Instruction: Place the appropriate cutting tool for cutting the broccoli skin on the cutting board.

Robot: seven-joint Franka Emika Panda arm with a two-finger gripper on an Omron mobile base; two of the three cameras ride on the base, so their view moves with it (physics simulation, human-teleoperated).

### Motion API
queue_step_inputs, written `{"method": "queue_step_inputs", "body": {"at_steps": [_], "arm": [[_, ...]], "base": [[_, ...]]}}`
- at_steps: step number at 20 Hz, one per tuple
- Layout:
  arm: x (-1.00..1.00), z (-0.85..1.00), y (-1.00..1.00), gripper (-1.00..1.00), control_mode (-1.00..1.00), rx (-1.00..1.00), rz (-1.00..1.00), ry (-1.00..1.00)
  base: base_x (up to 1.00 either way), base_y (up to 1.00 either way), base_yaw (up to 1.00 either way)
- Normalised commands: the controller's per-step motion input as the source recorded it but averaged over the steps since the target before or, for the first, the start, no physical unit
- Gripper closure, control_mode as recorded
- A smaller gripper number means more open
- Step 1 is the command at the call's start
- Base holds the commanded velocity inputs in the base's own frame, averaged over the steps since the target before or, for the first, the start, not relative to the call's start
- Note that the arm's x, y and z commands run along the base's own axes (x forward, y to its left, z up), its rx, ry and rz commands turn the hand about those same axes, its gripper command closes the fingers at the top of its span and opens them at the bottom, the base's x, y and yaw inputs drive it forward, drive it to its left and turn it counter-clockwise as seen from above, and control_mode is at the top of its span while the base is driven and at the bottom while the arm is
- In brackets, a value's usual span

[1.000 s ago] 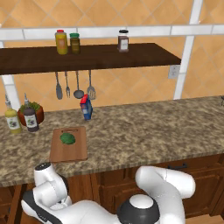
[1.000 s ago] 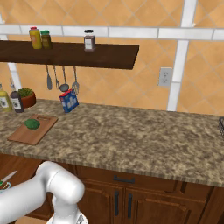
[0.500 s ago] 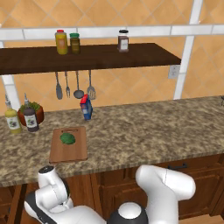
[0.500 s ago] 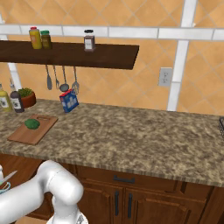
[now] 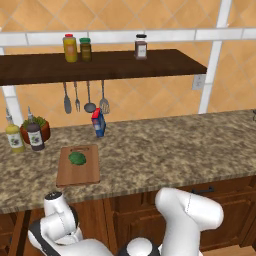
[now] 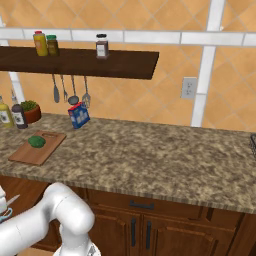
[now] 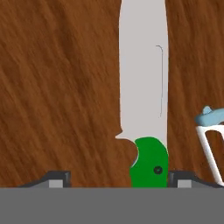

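**Knife between the fingertips, board up on the counter**

Seen from the hand: gripper (image 7: 117,177) spread wide, left fingertip (image 7: 54,179) well clear of the green-handled knife (image 7: 144,118), right one near its handle; blade on dark wood. Light blue peeler (image 7: 210,140) just beside, right. On the counter (image 5: 165,155): cutting board (image 5: 78,170) carrying the broccoli (image 5: 77,158).
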Motion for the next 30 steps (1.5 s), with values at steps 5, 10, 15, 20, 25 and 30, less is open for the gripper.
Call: {"method": "queue_step_inputs", "body": {"at_steps": [5, 10, 15, 20, 25, 30], "arm": [[-0.16, -0.53, 0.00, 1.00, -1.00, 0.01, 0.00, 0.00], [-0.22, -0.25, -0.08, 1.00, -1.00, 0.09, 0.00, -0.04], [-0.28, 0.41, -0.35, 1.00, -1.00, 0.06, -0.03, -0.15], [-0.53, 1.00, -0.55, 1.00, -1.00, 0.00, -0.12, -0.24], [-0.81, 1.00, -0.49, 1.00, -1.00, 0.00, -0.17, -0.20], [-0.75, 1.00, -0.23, 1.00, -1.00, 0.00, -0.21, -0.20]], "base": [[0.00, 0.00, 0.00], [0.00, 0.00, 0.00], [0.00, 0.00, 0.00], [0.00, 0.00, 0.00], [0.00, 0.00, 0.00], [0.00, 0.00, 0.00]]}}
